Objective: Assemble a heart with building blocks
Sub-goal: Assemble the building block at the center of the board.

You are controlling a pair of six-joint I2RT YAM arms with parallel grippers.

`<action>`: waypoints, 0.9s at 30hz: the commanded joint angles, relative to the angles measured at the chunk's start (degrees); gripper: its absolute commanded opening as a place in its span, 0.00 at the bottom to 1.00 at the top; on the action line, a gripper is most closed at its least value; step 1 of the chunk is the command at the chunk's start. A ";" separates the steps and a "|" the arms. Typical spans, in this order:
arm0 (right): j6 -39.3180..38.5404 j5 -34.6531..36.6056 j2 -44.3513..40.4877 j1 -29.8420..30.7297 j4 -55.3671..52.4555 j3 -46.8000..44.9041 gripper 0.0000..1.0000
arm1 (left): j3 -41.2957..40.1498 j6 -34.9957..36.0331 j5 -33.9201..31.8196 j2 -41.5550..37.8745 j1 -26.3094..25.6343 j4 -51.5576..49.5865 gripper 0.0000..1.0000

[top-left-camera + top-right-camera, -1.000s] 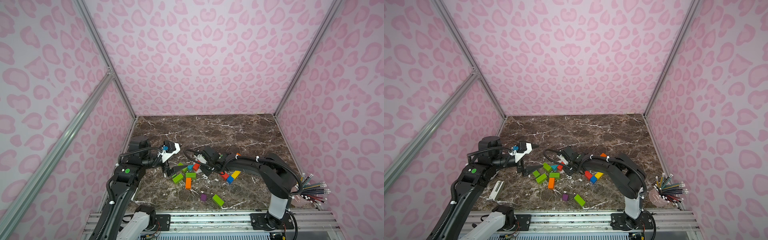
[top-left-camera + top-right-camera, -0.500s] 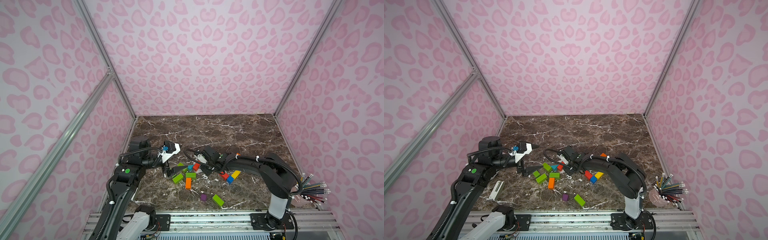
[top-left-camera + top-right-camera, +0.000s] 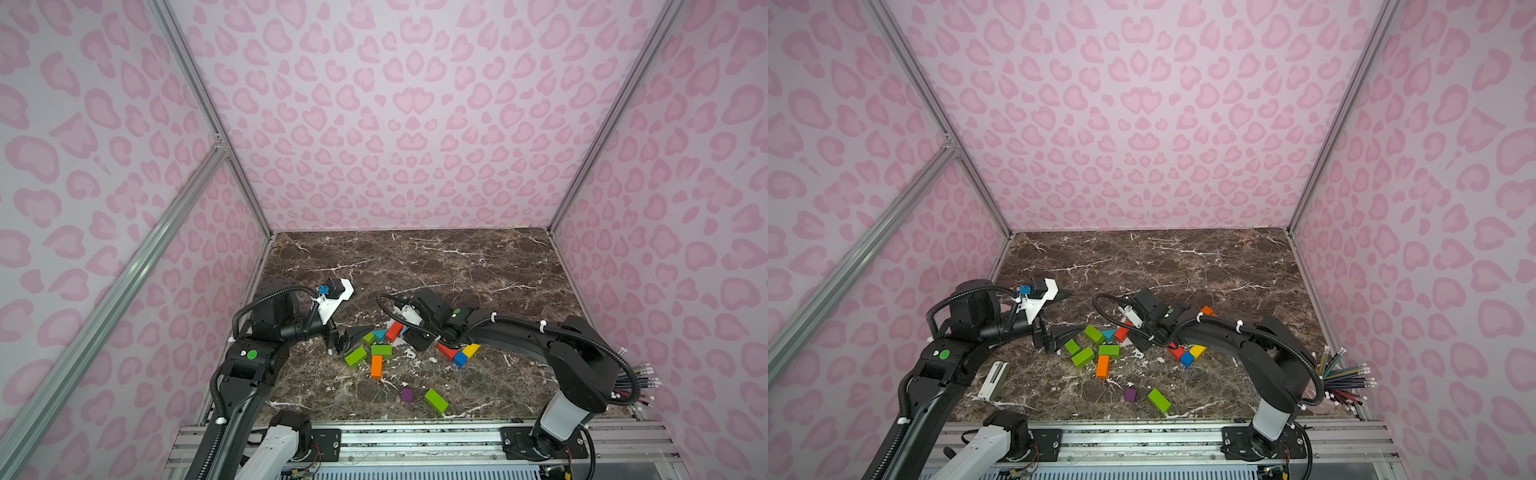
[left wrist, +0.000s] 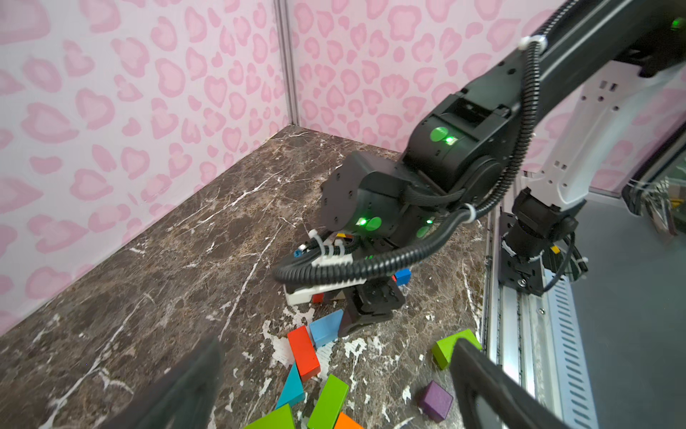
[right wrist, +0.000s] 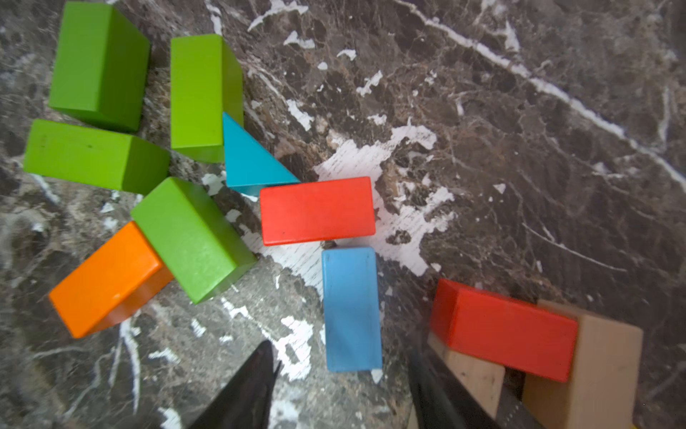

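The building blocks lie scattered on the marble table [image 3: 457, 270]. My right gripper [image 5: 341, 353] stands open over a light blue brick [image 5: 352, 310], which lies flat between the fingers and touches neither. One end of it meets a red brick [image 5: 317, 210] that touches a teal triangle [image 5: 252, 159]. Several green bricks [image 5: 200, 96] and an orange brick [image 5: 107, 278] lie beyond. Another red brick [image 5: 505, 330] rests on tan blocks [image 5: 601, 356] beside one finger. My left gripper [image 3: 349, 338] is open and empty, low at the left edge of the cluster by a green brick [image 3: 368, 338].
In a top view, a purple cube [image 3: 407, 395] and a green brick [image 3: 436, 401] lie near the front edge. Red, blue and yellow blocks [image 3: 459, 359] sit under the right arm. A cup of pencils [image 3: 1345, 378] stands at the front right, a white object [image 3: 994, 380] at the front left.
My right gripper has opened, and the light blue brick lies free between its fingers. The left arm has moved slightly.
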 commanded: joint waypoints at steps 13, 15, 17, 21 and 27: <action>12.87 -9.07 -19.96 0.00 7.98 -13.71 0.97 | 2.14 -31.30 -38.42 -0.04 -0.23 -0.50 0.98; 13.73 -8.64 -22.00 0.00 8.52 -15.31 0.99 | 4.43 -34.12 -40.84 5.21 -0.25 -5.05 0.98; 14.10 -7.90 -23.39 -0.02 8.37 -16.22 0.99 | 4.86 -36.21 -42.23 9.54 -0.20 -7.32 0.98; 14.48 -6.59 -25.54 0.04 8.09 -17.80 0.99 | 3.23 -40.71 -43.51 15.70 -0.26 -7.49 0.98; 14.88 -6.11 -28.22 0.02 9.57 -20.44 0.99 | -0.90 -43.64 -50.22 19.69 -1.40 -7.87 1.00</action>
